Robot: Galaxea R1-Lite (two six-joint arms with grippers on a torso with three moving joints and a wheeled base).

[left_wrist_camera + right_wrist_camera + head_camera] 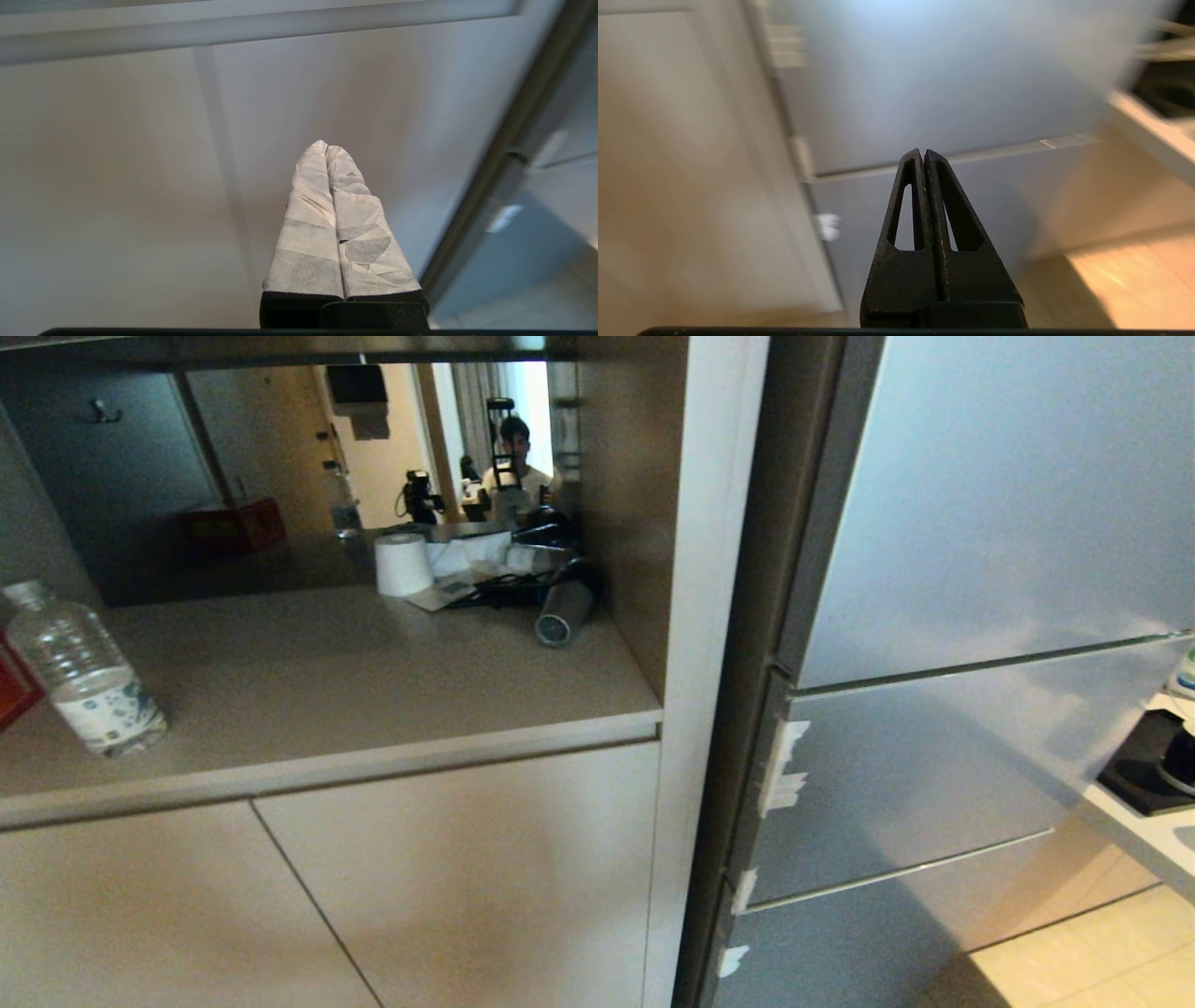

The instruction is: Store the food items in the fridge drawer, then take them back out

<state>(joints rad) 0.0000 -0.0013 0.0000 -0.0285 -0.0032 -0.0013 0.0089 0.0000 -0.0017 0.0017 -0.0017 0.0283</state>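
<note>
The fridge drawer point(915, 775), the middle of 3 silver-blue fronts, sits closed on the right of the head view, flush with the taller door point(1008, 504) above it and the lowest front point(840, 952) below. White tape scraps point(782, 767) cling to its left edge. No bread roll or pepper shows in any view, so I cannot tell where the food is.

Left of the fridge, a bench point(355, 681) in a cabinet niche carries a clear water bottle point(84, 672) near its front left corner, with a sliver of a red box point(14, 686) just beside it at the picture's edge. Toward the back stand a white paper roll point(403, 563) and, beside it, a hair dryer point(565, 611) lying among black cords. A mirror point(280, 476) behind the bench reflects a person point(513, 457) standing with equipment.

Neither arm shows in the head view. In the left wrist view, the left gripper point(326, 148), its fingers wrapped in white tape, points at the pale cabinet doors point(117, 163), jaws pressed together and holding nothing. In the right wrist view, the right gripper point(921, 154) is black, faces the fridge fronts, jaws closed and empty too.
</note>
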